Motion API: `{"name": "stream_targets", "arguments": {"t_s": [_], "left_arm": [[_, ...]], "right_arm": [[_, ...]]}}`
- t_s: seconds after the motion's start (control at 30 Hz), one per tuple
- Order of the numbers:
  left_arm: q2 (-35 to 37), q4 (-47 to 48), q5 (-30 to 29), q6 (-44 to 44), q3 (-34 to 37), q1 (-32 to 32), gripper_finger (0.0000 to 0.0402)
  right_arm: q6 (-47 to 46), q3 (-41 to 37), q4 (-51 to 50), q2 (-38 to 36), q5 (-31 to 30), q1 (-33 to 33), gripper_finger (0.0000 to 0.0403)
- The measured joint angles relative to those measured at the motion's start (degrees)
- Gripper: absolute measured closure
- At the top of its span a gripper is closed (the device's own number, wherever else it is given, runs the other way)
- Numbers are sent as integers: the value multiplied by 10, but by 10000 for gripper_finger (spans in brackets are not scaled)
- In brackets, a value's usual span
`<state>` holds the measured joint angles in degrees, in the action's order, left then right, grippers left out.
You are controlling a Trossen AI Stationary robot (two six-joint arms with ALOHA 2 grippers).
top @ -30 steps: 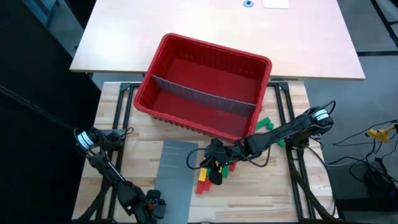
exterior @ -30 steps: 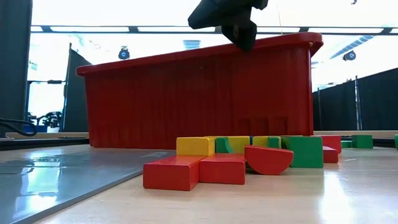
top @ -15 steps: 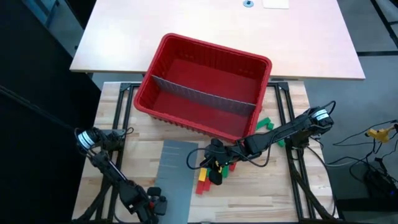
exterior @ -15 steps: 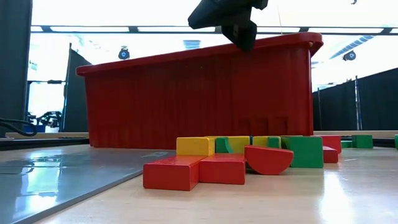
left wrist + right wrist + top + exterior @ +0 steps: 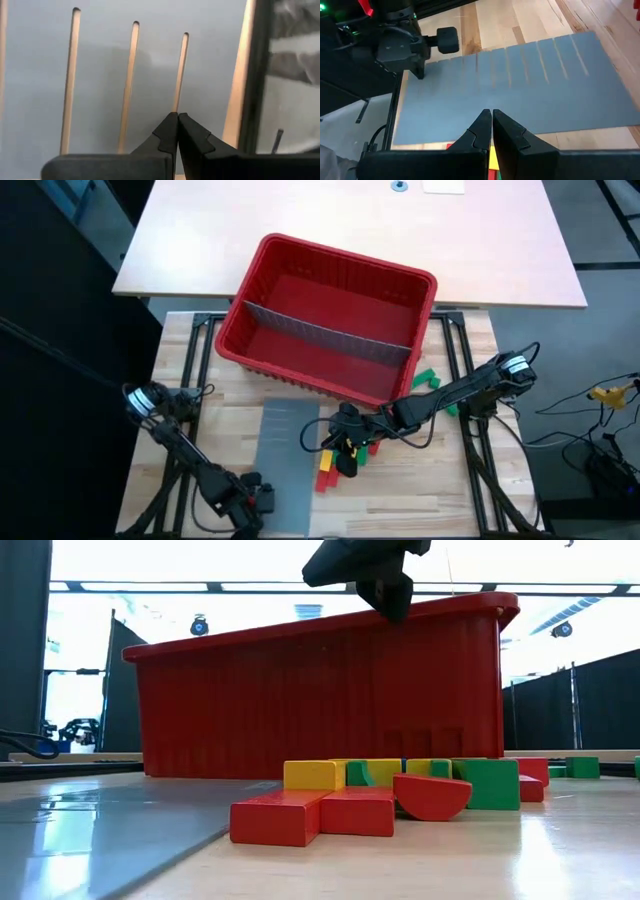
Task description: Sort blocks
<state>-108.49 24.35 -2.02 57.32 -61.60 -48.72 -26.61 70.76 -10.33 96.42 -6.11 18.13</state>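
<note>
Blocks [image 5: 342,452] lie in a loose pile on the wooden table [image 5: 420,490], just beside the near wall of the red bin [image 5: 325,320], so you can reach them easily, but none is inside the bin yet and the sorting is, I judge, not started. Your right gripper [image 5: 340,427] hangs over this pile with its two fingers pressed together and nothing between them, which looks like a pause before you choose a piece. Your left gripper [image 5: 262,498] is far from the bin, at the near edge of the grey slotted panel [image 5: 285,455], fingers also pressed together and empty; it is pushing the panel to the right. In the low view you can count a dozen or more pieces: five red [image 5: 276,817], one of them a half-round [image 5: 431,796], three yellow [image 5: 313,775] and at least five green [image 5: 491,783]. More green pieces [image 5: 428,380] lie by the right corner of the bin; I see two or three, no blue. One grey divider [image 5: 330,335] makes two compartments in the bin, probably for the colours.
</note>
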Motion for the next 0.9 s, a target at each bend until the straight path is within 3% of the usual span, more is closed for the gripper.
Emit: {"name": "stream_targets", "arguments": {"t_s": [0.37, 0.9], "left_arm": [[0, -6, -43, 46, 1, 35, 401], [-6, -155, -80, -111, 5, 109, 401]], "right_arm": [[2, 0, 0, 0, 0, 0, 403], [2, 0, 0, 0, 0, 0, 403]]}}
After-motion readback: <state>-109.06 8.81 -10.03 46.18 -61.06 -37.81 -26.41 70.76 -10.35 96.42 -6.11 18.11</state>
